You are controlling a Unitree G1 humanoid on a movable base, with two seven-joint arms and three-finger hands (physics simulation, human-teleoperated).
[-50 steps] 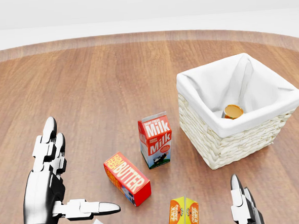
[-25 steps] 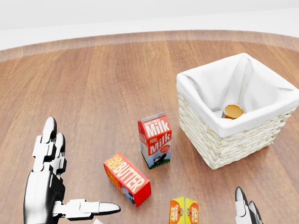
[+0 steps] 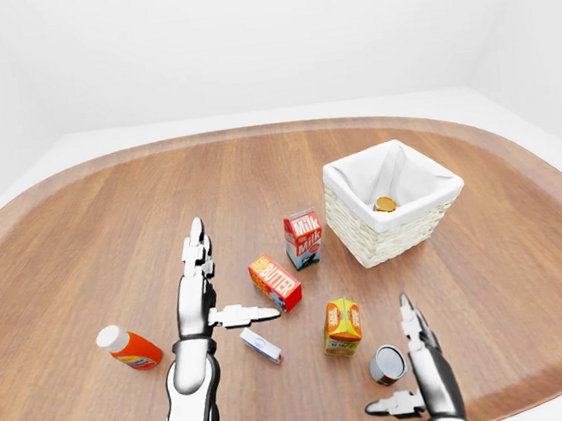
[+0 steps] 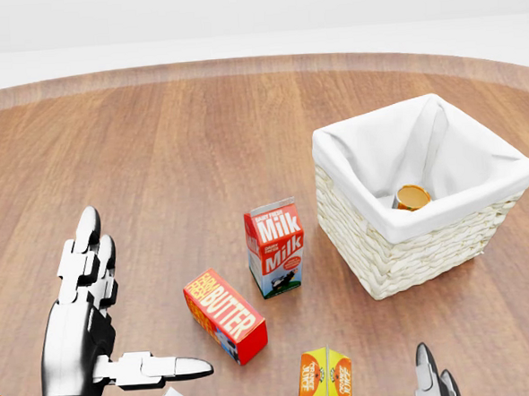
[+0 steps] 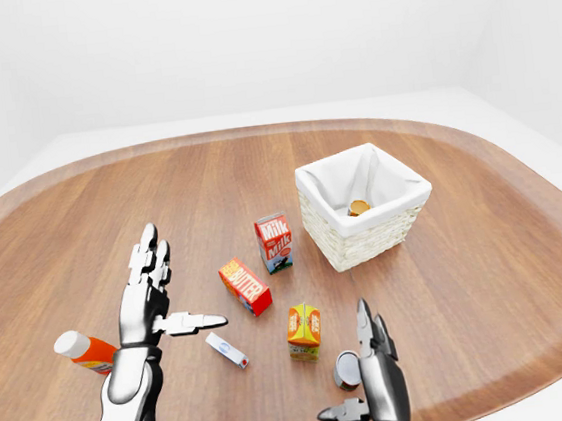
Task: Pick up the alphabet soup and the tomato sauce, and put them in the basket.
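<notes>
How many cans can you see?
2. One can sits inside the basket, only its orange top showing. The other can lies on its side on the table, beside the right hand. More could be hidden deeper in the basket.

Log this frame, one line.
left hand: open, idle | right hand: open beside can | one can in basket

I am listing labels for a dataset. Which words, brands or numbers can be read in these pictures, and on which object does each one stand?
"Milk", printed twice: on the milk carton.
"BUTTER": on the red butter box.
Orange carton: print too small to read.
Orange bottle, small white box, grey can: no readable text.
</notes>
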